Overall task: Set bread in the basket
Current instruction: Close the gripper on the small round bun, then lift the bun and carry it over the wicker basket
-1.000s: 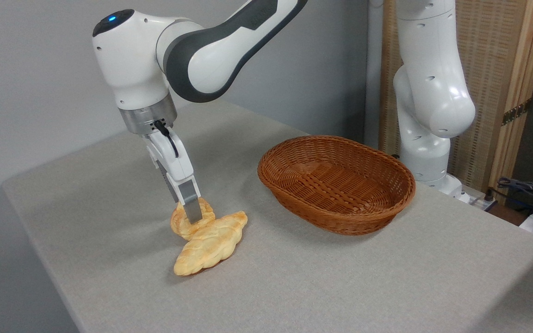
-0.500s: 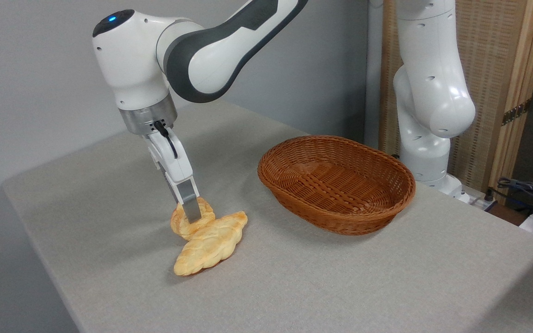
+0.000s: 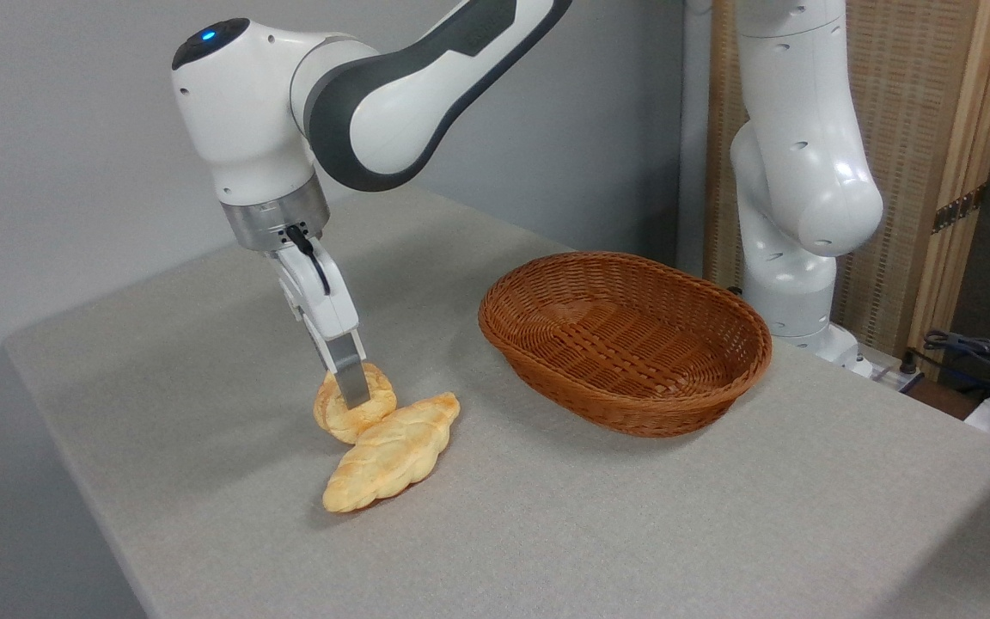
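While the bread (image 3: 349, 413), a small round knotted bun, sits low at the table (image 3: 203, 361) and touches the longer braided loaf (image 3: 392, 462) beside it, the gripper (image 3: 354, 391) is closing on its top, with one gray finger (image 3: 352, 384) showing in front. It may or may not be just starting to lift, and I cannot tell if the bun is off the table. The basket (image 3: 624, 340) is well apart to the right with nothing in it, so carrying the bun over and letting go is left to do.
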You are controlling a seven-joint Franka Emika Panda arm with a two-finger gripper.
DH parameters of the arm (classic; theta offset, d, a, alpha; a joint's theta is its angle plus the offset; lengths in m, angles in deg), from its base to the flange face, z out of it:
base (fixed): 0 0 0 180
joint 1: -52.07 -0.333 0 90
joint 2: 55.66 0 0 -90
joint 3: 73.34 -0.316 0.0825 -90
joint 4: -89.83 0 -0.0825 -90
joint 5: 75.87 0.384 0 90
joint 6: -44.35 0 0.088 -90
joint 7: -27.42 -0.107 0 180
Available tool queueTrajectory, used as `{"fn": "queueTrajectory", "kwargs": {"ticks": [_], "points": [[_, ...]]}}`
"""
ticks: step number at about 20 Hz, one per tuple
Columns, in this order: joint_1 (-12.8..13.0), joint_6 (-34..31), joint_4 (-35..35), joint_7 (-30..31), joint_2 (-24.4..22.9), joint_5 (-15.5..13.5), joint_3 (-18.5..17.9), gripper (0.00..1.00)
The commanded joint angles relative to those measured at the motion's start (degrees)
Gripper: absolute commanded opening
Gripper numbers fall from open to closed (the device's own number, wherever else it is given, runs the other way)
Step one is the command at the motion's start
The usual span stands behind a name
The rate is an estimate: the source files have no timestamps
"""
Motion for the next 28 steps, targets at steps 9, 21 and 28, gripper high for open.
{"fn": "queueTrajectory", "kwargs": {"ticks": [9, 21, 28], "points": [[-0.23, -2.50, 0.22, 0.07, -3.80, 0.52, -0.53, 0.21], [-0.41, -16.64, 0.13, 6.14, -13.56, 0.43, -1.41, 0.22], [-0.32, -32.72, -0.13, 5.88, -14.62, 0.35, -1.68, 0.32]]}}
